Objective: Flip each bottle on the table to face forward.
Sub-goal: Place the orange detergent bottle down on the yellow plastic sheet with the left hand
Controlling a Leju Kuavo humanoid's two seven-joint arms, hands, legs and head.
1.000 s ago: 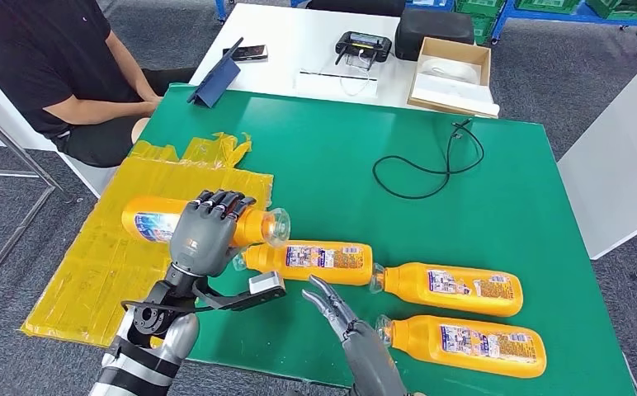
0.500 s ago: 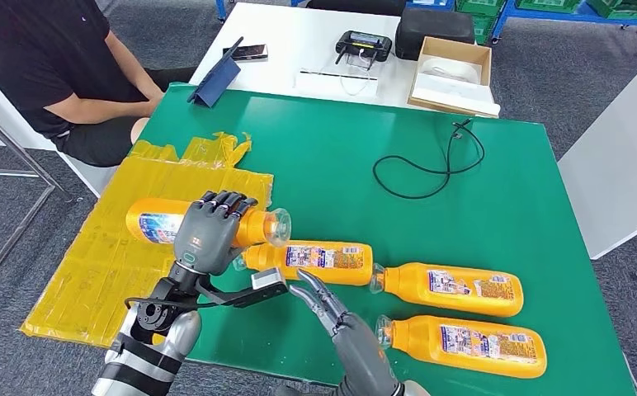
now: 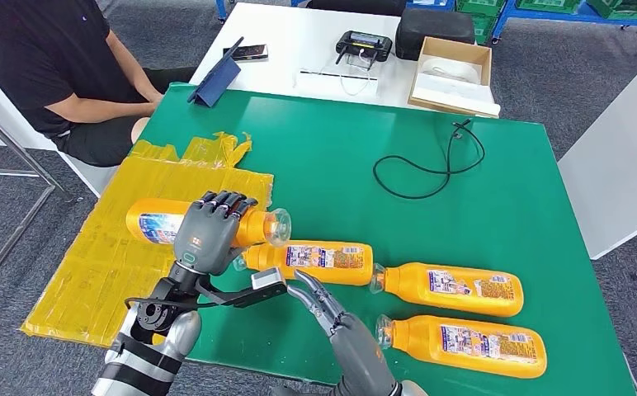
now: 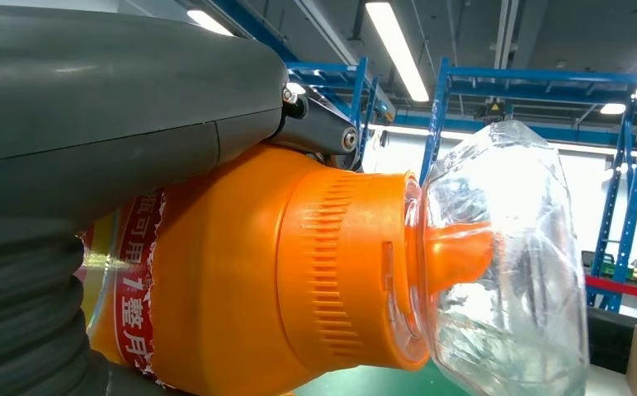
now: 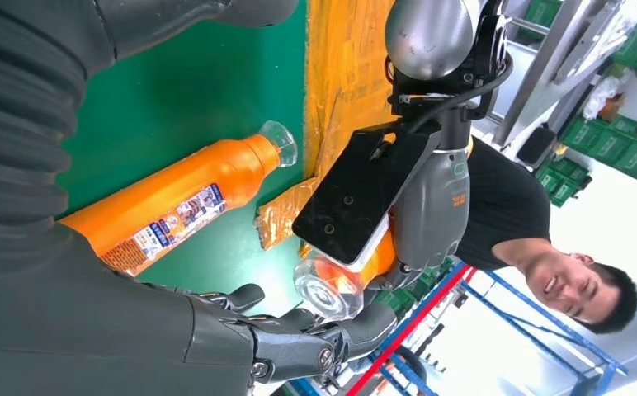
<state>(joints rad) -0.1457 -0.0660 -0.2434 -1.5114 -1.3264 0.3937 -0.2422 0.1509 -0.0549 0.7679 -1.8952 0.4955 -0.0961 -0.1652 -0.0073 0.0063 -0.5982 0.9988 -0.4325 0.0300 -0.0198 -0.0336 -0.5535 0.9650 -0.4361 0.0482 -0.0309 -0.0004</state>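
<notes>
Left hand: the left hand (image 3: 206,233) grips the held bottle (image 3: 154,223) around its body, fingers wrapped over the top; the bottle lies level above the yellow sheet (image 3: 109,256) at the near left of the desk (image 3: 340,157).
Held bottle: orange, clear cap (image 4: 501,264) pointing right, label partly hidden by the hand.
Right hand: the right hand (image 3: 332,318) hovers at the near edge with fingers apart and extended, holding nothing, fingertips near the held bottle's cap.
Second bottle: lies flat on the desk, cap to the left, just right of the held bottle.
Third bottle (image 3: 451,289): flat, to the right of the second, cap to the left.
Fourth bottle (image 3: 464,345): flat, nearest, cap to the left.
Black cable (image 3: 431,161): coiled, far right of centre.
Person (image 3: 47,62): seated at the far left.
</notes>
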